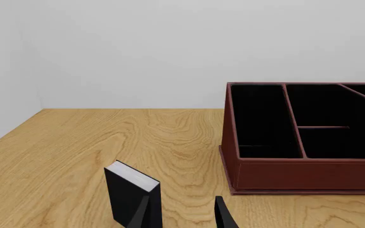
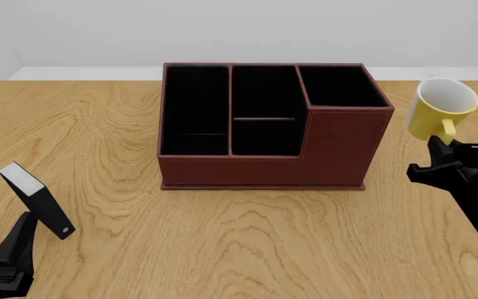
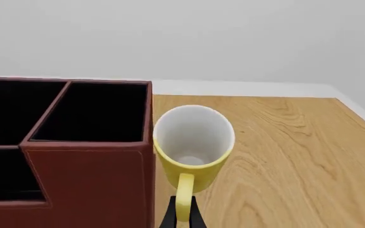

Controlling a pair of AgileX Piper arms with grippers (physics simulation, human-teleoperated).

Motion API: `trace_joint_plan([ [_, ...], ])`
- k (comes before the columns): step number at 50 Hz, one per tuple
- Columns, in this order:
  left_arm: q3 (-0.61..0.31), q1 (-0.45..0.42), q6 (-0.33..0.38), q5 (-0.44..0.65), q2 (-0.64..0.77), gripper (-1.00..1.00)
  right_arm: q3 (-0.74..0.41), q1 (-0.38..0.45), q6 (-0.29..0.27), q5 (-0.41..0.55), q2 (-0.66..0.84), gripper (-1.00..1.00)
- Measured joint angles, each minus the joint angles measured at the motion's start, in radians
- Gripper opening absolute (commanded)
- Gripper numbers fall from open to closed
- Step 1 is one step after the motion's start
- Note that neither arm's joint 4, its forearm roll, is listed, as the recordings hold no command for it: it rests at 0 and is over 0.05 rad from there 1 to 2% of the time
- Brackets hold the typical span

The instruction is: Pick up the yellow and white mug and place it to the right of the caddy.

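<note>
Right gripper (image 3: pixel 184 213) clamped on loop handle of yellow and white mug (image 2: pixel 440 109); mug lifted, tilted, mouth toward camera, just right of caddy (image 2: pixel 264 128) taller corner. Placement spot judged directly below. Left gripper (image 1: pixel 182 213) parted, empty, near black block (image 2: pixel 38 199), well apart.

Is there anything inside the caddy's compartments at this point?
Nothing shows inside the caddy: all three black-lined compartments look empty. The floor of the tall corner section is hidden by its wall. The yellow and white mug is outside, to its right.
</note>
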Motion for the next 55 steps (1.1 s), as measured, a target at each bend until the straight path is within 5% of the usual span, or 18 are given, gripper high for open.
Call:
trace_joint_plan([
  [55,0.0,0.0,0.0,0.0,0.0,1.0,0.053,-0.003,0.01,-0.2,0.219,-1.0],
])
